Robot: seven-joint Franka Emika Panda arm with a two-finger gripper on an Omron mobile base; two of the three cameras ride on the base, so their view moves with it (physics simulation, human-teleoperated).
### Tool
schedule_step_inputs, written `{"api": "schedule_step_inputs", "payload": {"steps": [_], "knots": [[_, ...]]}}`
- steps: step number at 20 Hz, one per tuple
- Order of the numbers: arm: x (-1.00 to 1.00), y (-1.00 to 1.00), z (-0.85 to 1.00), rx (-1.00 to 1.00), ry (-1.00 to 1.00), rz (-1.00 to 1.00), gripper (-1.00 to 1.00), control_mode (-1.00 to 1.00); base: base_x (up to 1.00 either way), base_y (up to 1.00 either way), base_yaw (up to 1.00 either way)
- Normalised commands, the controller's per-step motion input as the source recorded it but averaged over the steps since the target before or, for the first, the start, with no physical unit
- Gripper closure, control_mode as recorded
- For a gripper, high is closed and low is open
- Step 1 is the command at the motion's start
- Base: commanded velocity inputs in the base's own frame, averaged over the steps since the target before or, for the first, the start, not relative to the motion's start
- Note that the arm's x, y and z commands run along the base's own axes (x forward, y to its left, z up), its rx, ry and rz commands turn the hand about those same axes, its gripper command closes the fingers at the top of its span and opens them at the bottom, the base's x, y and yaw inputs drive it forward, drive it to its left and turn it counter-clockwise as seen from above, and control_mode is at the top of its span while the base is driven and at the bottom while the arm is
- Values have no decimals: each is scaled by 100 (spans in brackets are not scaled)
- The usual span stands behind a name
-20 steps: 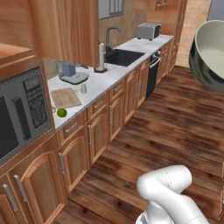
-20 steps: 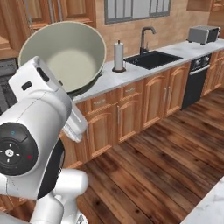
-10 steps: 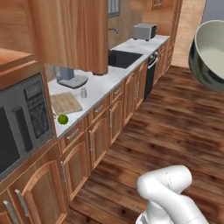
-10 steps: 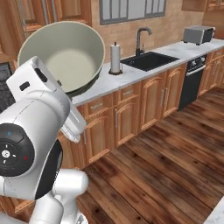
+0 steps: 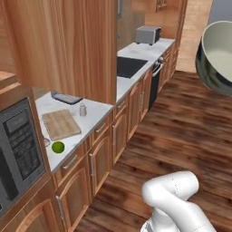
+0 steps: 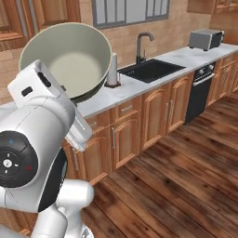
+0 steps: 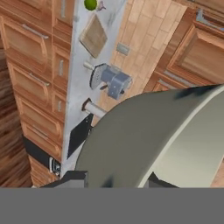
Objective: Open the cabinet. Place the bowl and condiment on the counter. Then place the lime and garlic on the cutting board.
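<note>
We carry the bowl clamped by its rim in our gripper; swinging toward the surface, it may strike the open cabinet door.

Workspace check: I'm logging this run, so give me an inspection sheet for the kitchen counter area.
Surface: white marble counter over wooden drawers.
Job's things: bowl held up off the counter; condiment upright on the counter beside the cutting board; lime on the counter, off the board; garlic next to the lime.
Clutter: paper-towel roll, toaster, coffee machine.
Grippers: gripper shut on the bowl's rim.
Cables: nothing seen.
Surroundings: sink, microwave, wood floor.
</note>
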Motion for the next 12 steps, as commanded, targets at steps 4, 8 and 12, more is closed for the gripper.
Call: {"api": "schedule_step_inputs", "payload": {"steps": [4, 8, 12], "knots": [[0, 0, 0, 0, 0, 0, 100, 100, 69, 0, 4], [0, 0, 0, 0, 0, 0, 100, 100, 57, 0, 21], [0, 0, 0, 0, 0, 0, 100, 100, 62, 0, 27]]}}
